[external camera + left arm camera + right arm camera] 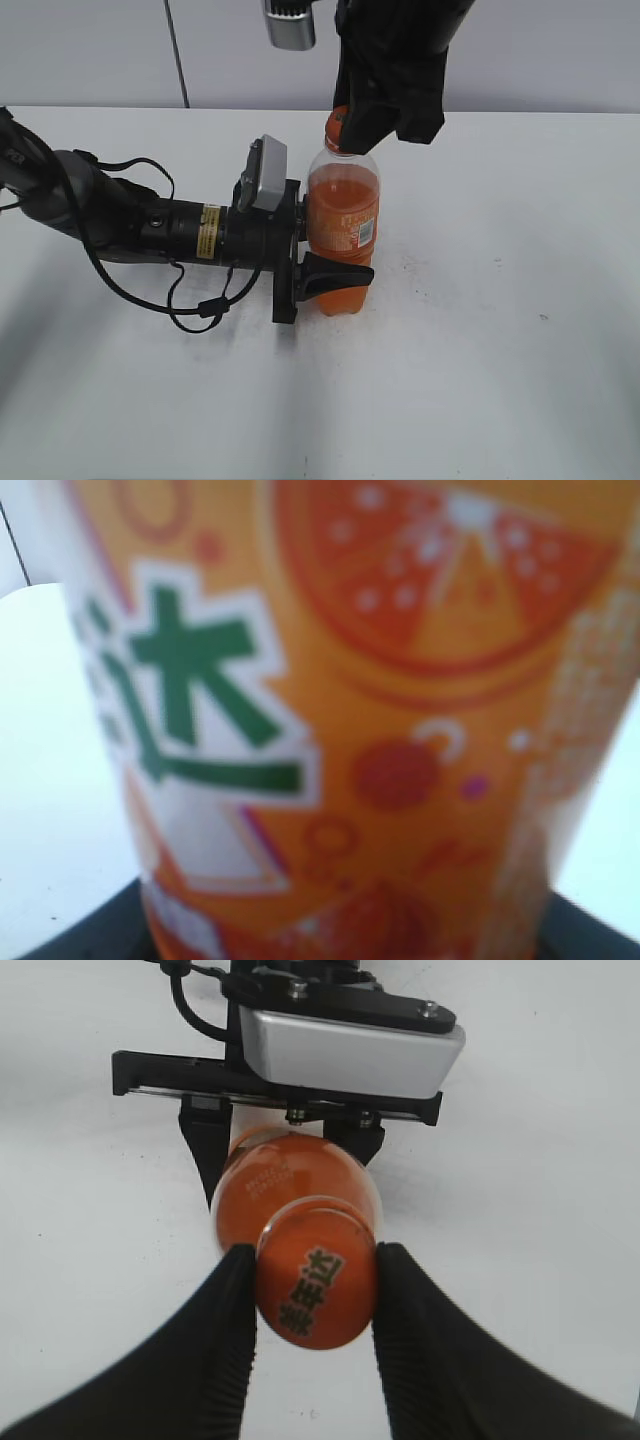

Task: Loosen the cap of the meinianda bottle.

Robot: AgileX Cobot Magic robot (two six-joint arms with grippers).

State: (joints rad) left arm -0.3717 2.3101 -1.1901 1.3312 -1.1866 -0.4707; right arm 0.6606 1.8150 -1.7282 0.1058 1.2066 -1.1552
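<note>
The meinianda bottle [342, 225] stands upright on the white table, full of orange drink. My left gripper [322, 262] comes in from the left and is shut on the bottle's lower body; its label [340, 730] fills the left wrist view. My right gripper [352, 135] reaches down from above and is shut on the orange cap [315, 1278], one finger on each side of it. The cap shows dark lettering on top in the right wrist view, with the bottle's shoulder [285, 1175] under it. In the exterior view only an edge of the cap [336, 126] shows.
The white table [500, 330] spreads around the bottle. The left arm and its cables [150, 235] lie along the table's left side. A camera [289, 25] hangs at the top centre. The left wrist camera housing [350, 1050] shows beyond the bottle.
</note>
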